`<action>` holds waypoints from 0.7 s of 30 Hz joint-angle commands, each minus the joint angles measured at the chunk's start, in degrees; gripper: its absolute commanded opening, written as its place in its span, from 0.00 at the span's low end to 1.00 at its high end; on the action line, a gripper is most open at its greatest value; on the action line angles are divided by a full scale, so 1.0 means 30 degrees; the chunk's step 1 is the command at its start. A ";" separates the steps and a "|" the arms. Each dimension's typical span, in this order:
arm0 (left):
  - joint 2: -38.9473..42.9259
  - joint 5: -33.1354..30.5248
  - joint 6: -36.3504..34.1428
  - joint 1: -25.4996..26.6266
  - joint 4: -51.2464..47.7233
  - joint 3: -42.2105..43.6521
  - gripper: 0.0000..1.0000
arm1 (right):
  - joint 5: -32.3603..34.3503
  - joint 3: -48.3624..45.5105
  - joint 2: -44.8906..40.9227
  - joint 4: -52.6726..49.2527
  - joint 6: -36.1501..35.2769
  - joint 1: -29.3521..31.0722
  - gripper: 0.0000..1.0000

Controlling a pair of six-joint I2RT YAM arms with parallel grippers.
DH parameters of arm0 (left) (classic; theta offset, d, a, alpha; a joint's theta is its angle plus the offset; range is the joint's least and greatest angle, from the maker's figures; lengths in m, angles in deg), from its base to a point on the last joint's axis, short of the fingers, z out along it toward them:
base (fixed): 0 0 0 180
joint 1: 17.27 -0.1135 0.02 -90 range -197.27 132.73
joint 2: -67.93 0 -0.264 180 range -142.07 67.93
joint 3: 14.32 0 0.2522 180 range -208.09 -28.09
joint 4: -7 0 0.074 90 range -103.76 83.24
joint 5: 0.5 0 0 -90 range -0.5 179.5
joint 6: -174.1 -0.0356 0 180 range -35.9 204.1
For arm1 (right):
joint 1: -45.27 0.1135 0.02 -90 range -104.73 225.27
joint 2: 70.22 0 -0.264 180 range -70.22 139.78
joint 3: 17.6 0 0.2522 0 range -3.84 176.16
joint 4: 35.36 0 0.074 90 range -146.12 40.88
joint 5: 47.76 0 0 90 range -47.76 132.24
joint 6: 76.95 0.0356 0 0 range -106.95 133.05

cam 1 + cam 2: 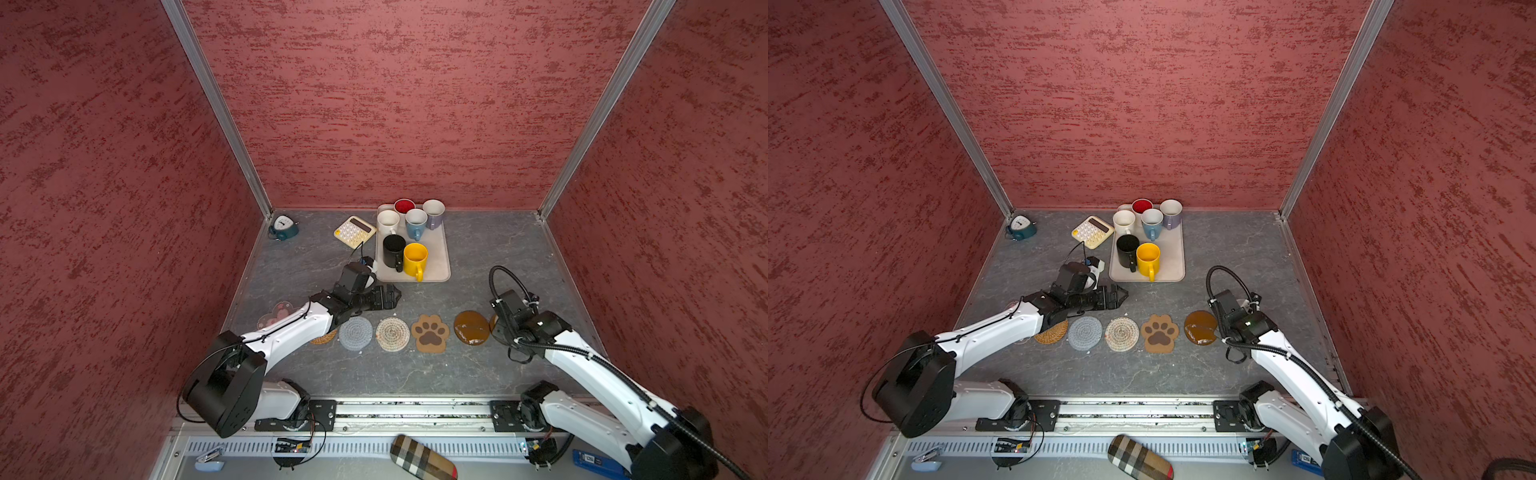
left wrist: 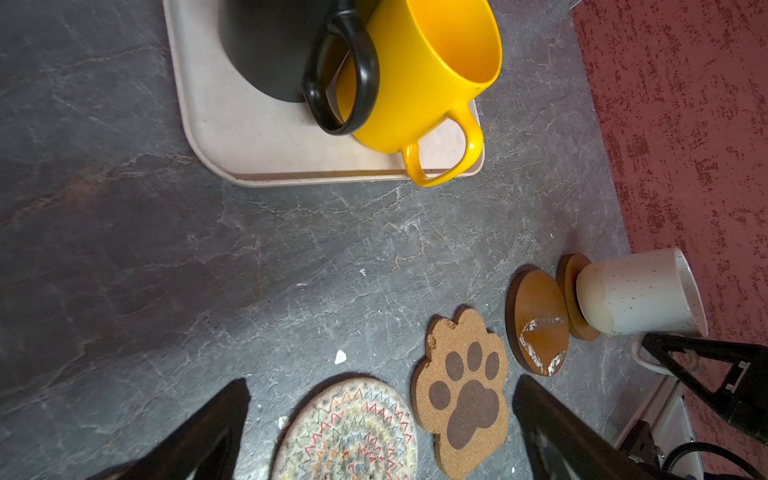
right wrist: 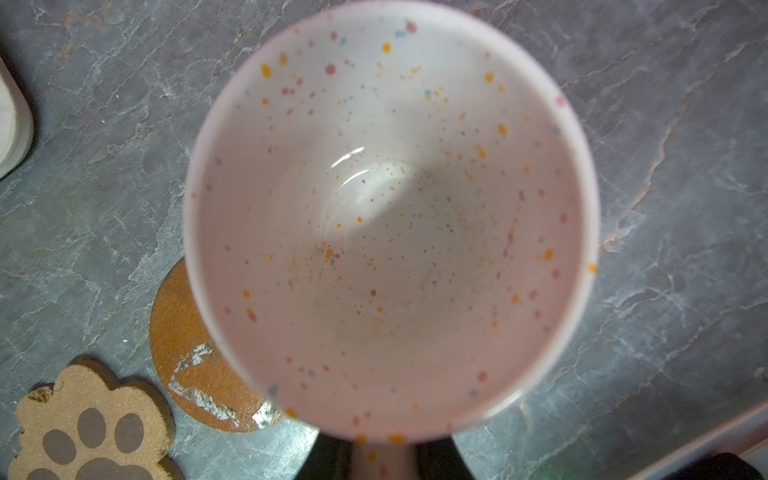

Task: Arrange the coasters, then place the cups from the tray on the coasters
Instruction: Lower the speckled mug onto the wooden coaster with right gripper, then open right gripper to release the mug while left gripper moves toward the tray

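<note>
The right arm [image 1: 582,365] bends forward from the rail [image 1: 415,411], wrist turned down at the right end of the coasters [image 1: 392,333]. The right gripper [image 3: 376,453] pinches the handle [image 2: 642,361] of a speckled cup [image 2: 640,291] standing on the end disc [image 2: 566,286]. The left arm [image 1: 291,328] stretches over them, left gripper [image 1: 390,297] spread above bare table [image 1: 478,257]. Beyond, six cups [image 1: 414,255] stand on the tray [image 1: 438,257].

No word, brand or number can be read. Key markings on the yellow calculator [image 1: 354,231], by the tabletop's far edge beside the tray [image 1: 438,262], are too small to be made out, as are the dial figures of the clock [image 1: 284,227] in the far left corner and the white label on the blue box [image 1: 592,460] below the front edge. A paw-print sign is borne by the cork coaster [image 1: 430,333].
</note>
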 commanded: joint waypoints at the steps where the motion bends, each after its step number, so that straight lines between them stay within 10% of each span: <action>1: -0.0030 0.0175 -0.0102 -0.0122 0.0464 0.0182 0.99 | 0.0473 0.0296 -0.0232 0.0719 0.0417 0.0217 0.11; 21: 0.0013 0.0308 -0.0033 -0.0096 0.0369 0.0076 0.99 | -0.0109 -0.0259 -0.0824 0.0991 0.0342 0.0235 0.41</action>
